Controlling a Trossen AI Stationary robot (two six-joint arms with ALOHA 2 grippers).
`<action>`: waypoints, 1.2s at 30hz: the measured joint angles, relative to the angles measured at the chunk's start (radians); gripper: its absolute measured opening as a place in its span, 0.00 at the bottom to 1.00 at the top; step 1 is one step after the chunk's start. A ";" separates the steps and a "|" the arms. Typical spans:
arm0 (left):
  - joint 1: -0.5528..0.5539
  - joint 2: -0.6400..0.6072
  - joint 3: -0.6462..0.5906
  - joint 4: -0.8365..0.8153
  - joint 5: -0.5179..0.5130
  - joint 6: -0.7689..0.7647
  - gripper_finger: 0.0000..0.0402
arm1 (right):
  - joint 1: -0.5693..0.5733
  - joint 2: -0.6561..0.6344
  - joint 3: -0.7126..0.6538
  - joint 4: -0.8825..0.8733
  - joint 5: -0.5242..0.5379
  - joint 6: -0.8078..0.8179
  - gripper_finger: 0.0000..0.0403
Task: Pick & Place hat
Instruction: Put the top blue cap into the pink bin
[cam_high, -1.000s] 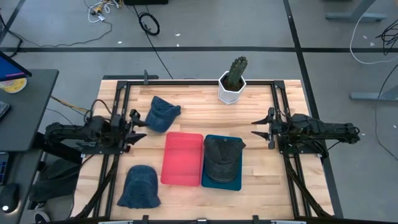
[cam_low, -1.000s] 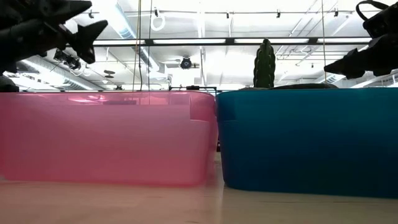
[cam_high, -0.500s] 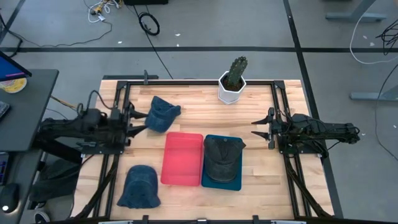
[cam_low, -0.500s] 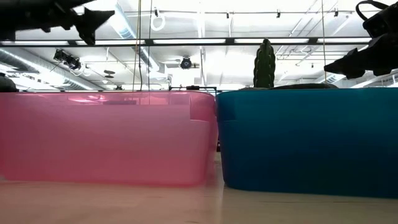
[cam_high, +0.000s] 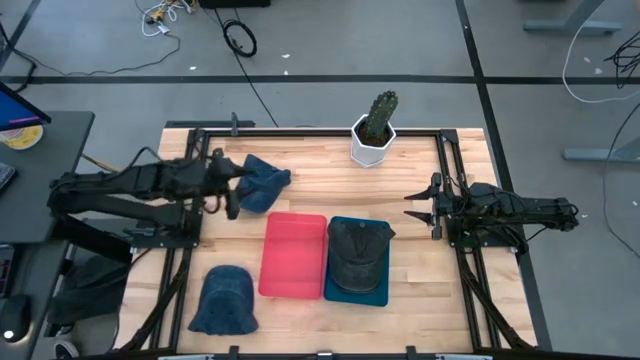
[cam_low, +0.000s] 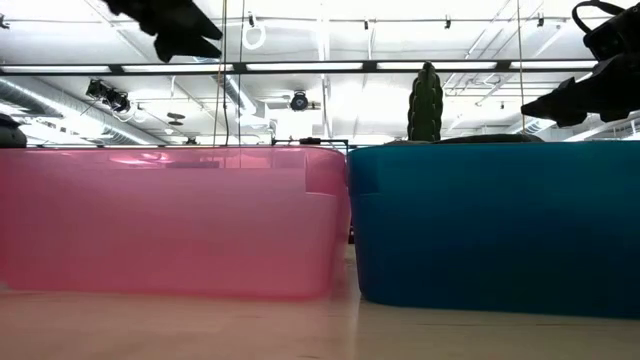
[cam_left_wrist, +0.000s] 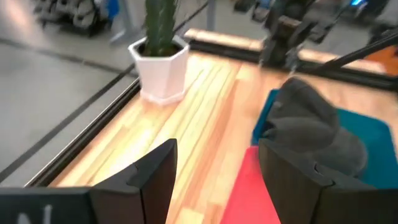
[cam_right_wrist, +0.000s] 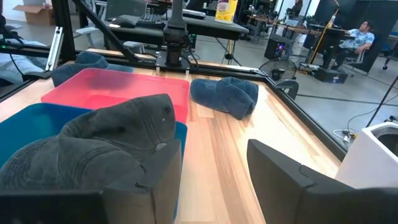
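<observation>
left gripper (cam_high: 238, 183), fingers spread, now over the blue hat (cam_high: 264, 182) on the wooden table (cam_high: 320, 180), room beyond.

Three soft caps: a dark grey hat (cam_high: 357, 255) sits crown up in the teal bin (cam_high: 380, 294), its brim toward the near side. A crumpled blue hat (cam_high: 262, 182) lies on the surface behind the red bin (cam_high: 293, 253). Another blue hat (cam_high: 223, 300) rests near the front left corner
</observation>
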 joint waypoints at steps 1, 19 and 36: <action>0.013 0.029 0.030 -0.029 0.000 -0.013 0.57 | 0.000 0.000 0.000 0.000 0.000 0.000 0.47; 0.358 0.322 0.230 -0.194 0.294 0.170 0.56 | 0.000 0.000 0.000 0.000 0.000 0.000 0.47; 0.560 0.713 0.229 -0.415 0.516 0.401 0.56 | 0.000 0.000 0.000 0.000 0.000 0.000 0.47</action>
